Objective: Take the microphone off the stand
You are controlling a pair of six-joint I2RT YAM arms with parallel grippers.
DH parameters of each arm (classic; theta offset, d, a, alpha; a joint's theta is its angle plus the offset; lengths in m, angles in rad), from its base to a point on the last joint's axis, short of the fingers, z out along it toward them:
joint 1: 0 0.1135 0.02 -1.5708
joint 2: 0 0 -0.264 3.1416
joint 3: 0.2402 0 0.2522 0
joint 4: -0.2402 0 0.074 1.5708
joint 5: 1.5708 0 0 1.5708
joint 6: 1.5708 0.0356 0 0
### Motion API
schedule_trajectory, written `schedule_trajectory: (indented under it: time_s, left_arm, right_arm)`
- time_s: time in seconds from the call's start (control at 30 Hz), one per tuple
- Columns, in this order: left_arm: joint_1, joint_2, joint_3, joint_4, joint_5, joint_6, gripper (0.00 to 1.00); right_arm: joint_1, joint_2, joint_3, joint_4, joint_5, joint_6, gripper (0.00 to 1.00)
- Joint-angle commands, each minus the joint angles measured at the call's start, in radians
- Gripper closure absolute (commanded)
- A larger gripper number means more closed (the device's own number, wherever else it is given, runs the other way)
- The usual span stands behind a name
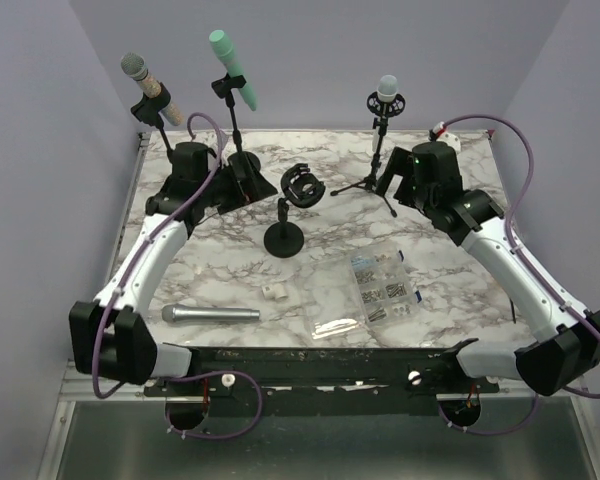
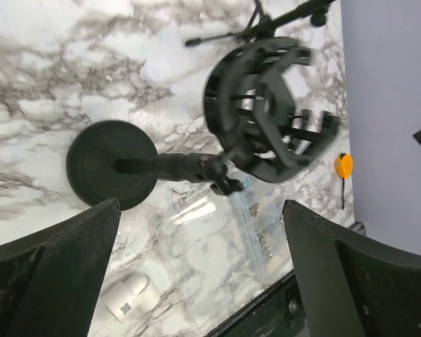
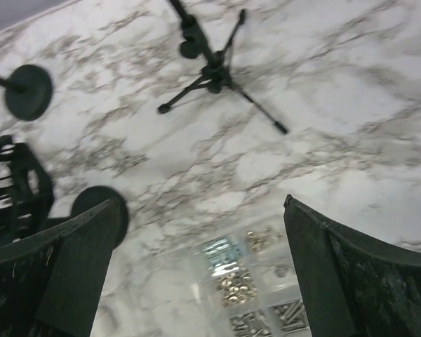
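Three microphones stand at the back: a grey-headed beige one (image 1: 147, 86) at the left, a teal one (image 1: 233, 68) beside it, and a small grey one (image 1: 387, 91) on a black tripod stand (image 1: 372, 180), whose legs also show in the right wrist view (image 3: 214, 74). An empty black shock mount (image 1: 302, 187) on a round-based stand (image 1: 283, 240) is in the middle; it also shows in the left wrist view (image 2: 266, 112). A silver microphone (image 1: 210, 314) lies loose near the front. My left gripper (image 1: 230, 185) (image 2: 202, 203) is open and empty by the teal microphone's stand. My right gripper (image 1: 392, 180) (image 3: 203, 200) is open and empty beside the tripod.
A clear plastic box of screws (image 1: 385, 283) (image 3: 259, 281) and a plastic bag (image 1: 338, 327) lie right of centre. A small white part (image 1: 274, 293) (image 2: 130, 295) lies near the silver microphone. Purple walls close in the table at back and sides.
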Motion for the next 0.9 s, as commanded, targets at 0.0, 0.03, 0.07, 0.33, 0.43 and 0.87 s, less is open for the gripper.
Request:
schedule_trajectory:
  time_s: [0.0, 0.03, 0.07, 0.33, 0.43, 0.87]
  left_arm:
    - [-0.043, -0.217, 0.059, -0.168, -0.216, 0.121, 0.01]
    - [-0.061, -0.265, 0.044, -0.163, -0.248, 0.135, 0.01]
    - [-0.073, -0.304, 0.033, -0.164, -0.253, 0.144, 0.01]
    - [-0.096, -0.487, -0.130, -0.166, -0.083, 0.080, 0.01]
    - [-0.096, -0.581, -0.208, -0.127, -0.092, 0.030, 0.01]
    - [-0.099, -0.815, -0.378, 0.074, -0.040, -0.002, 0.01]
  right_arm:
    - [-0.006, -0.061, -0.076, 0.002, 0.301, -0.104, 0.00]
    - [-0.007, -0.060, -0.085, 0.003, 0.347, -0.109, 0.00]
    - [-0.010, -0.057, -0.087, 0.001, 0.379, -0.110, 0.00]
    - [-0.172, 0.071, -0.027, 0.029, 0.092, -0.123, 0.00]
    - [-0.208, 0.116, -0.018, 0.106, -0.071, -0.146, 0.00]
    - [-0.222, 0.235, 0.024, 0.218, -0.240, -0.208, 0.00]
